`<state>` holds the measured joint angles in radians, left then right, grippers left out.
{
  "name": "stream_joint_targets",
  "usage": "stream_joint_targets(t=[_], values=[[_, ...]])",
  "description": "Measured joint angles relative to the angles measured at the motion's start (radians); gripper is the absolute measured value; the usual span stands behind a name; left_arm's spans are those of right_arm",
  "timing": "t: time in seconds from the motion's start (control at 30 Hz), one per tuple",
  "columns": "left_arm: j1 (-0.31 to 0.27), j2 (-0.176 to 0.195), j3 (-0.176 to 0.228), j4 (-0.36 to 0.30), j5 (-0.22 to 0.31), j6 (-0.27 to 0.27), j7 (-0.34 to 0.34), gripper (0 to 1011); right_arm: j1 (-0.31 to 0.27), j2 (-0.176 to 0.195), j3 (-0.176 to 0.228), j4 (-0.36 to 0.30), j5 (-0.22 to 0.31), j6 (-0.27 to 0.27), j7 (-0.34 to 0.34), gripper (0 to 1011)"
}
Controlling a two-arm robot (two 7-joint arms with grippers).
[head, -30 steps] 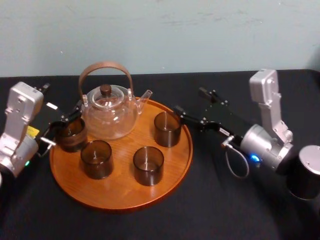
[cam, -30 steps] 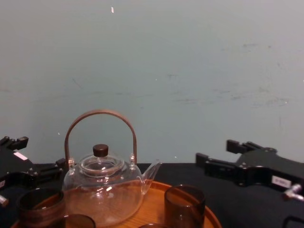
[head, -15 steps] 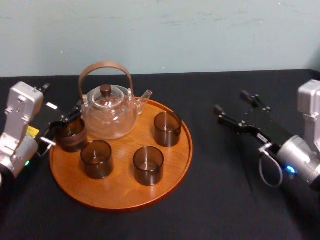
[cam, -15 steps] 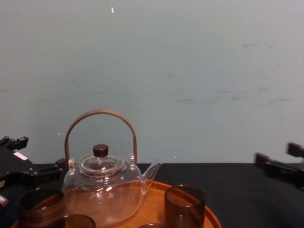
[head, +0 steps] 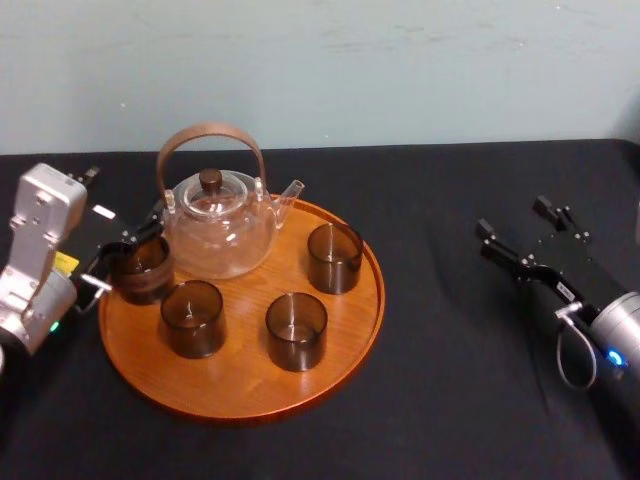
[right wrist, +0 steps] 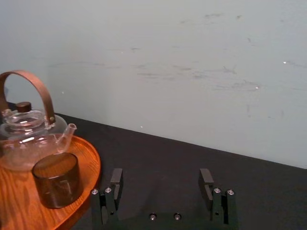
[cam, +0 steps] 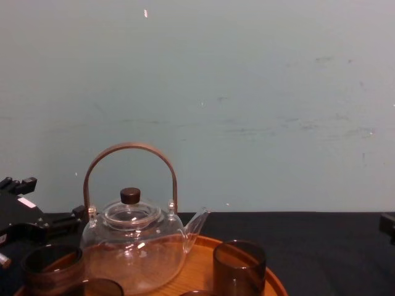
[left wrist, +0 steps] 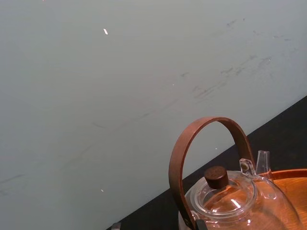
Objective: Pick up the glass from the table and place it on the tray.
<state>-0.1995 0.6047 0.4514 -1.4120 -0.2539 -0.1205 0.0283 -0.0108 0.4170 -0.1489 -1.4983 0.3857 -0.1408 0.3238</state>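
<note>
Obs.: the glass [head: 143,272] stands upright at the far left edge of the tray [head: 240,400], just inside the rim and just beside the teapot [head: 218,225]. The left gripper [head: 128,252] is above and behind it, coming in from the robot's left, off the tray. It is open and holds nothing.

Right gripper [head: 512,218] hangs over the bare desk [head: 440,380] on the robot's right, well apart from the tray, spread wide and empty. In the right wrist view nothing lies between its jaws.

Three other glasses [head: 296,330] stand upright on the tray, between the two arms.

Key relation: the glass lies near the left gripper, long axis vertical, with the teapot on its inner side and open desk on its outer side. We judge the left arm the only one placed to act. Its clear way out is leftward, away from the teapot.
</note>
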Motion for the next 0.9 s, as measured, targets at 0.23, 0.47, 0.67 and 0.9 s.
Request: stream_joint_targets(t=[0.23, 0.47, 0.67, 0.9], values=[[0.000, 0.000, 0.000, 0.000, 0.000, 0.000, 0.000, 1001, 0.000, -0.010, 0.004, 0.003, -0.021, 0.009, -0.013, 1002], [0.000, 0.000, 0.000, 0.000, 0.000, 0.000, 0.000, 1001, 0.001, -0.008, 0.003, 0.003, -0.017, 0.009, -0.011, 1002], [0.000, 0.000, 0.000, 0.000, 0.000, 0.000, 0.000, 1001, 0.001, -0.007, 0.003, 0.003, -0.015, 0.008, -0.009, 1002], [0.000, 0.000, 0.000, 0.000, 0.000, 0.000, 0.000, 1001, 0.001, -0.006, 0.002, 0.003, -0.013, 0.008, -0.008, 1002]])
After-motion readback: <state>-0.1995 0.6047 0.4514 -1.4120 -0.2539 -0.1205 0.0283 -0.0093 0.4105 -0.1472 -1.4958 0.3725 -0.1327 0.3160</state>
